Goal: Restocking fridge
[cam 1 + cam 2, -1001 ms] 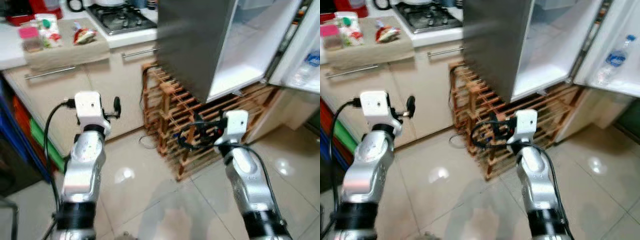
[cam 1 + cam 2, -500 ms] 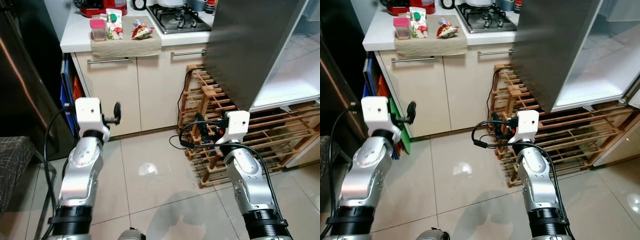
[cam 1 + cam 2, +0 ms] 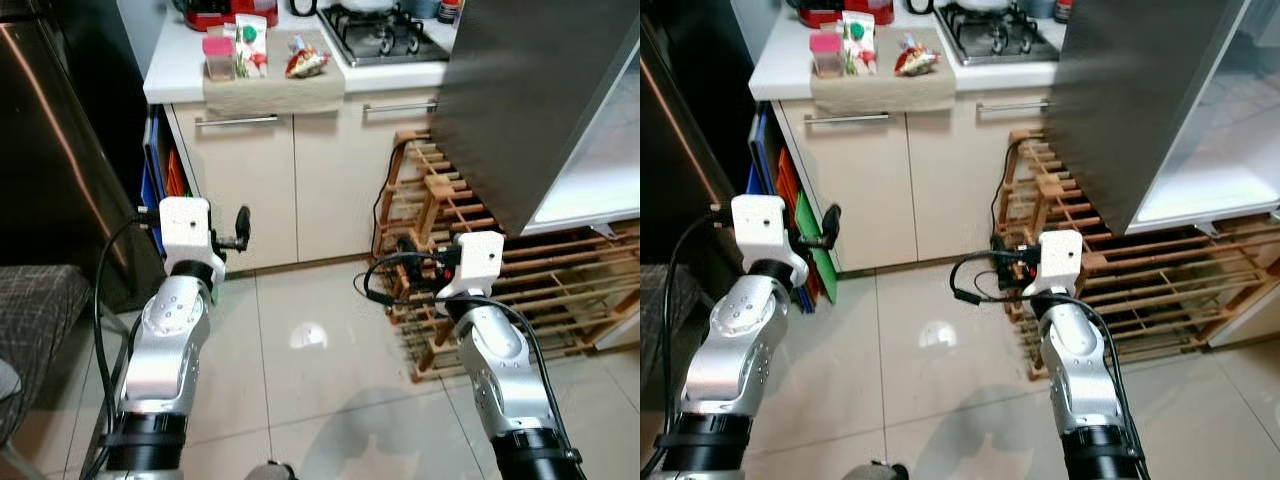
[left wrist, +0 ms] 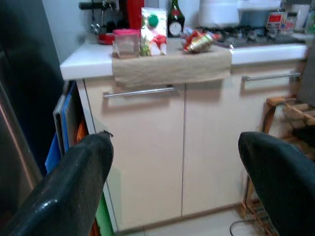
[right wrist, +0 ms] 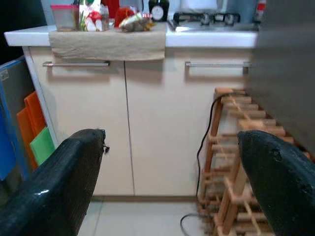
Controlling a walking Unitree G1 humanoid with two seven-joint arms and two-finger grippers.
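1. Both pincers are empty and spread wide: the left gripper (image 4: 172,182) shows its two black fingers far apart with the cupboard doors between them, and the right gripper (image 5: 170,172) is equally splayed, pinching nothing.
2. Goods to be stocked sit on a beige cloth (image 3: 272,90) at the near edge of the white counter (image 3: 170,80), above the cupboard doors and well apart from both arms: a pink-lidded tub (image 3: 218,57), a carton (image 3: 250,46) with a green cap, and a shiny snack packet (image 3: 306,64).
3. From the pincers these things lie ahead and higher up; both arms are held low, at about the level of the cupboard handle (image 3: 236,120).
4. My judgement is that the left gripper is the nearer one, as the tub and carton stand almost straight ahead of it, while the right gripper faces the cupboard doors, with the wooden rack (image 3: 470,230) and the grey fridge side off to the right.
5. The carton stands upright, its long axis vertical and the cap on top; the tub also stands upright, just beside it.
6. The packet lies flat, its long axis slanting across the cloth, towards the stove (image 3: 385,30) at one end.
7. The open fridge shelf (image 3: 1210,190) lies to the right, so a picked item would have to travel that way.
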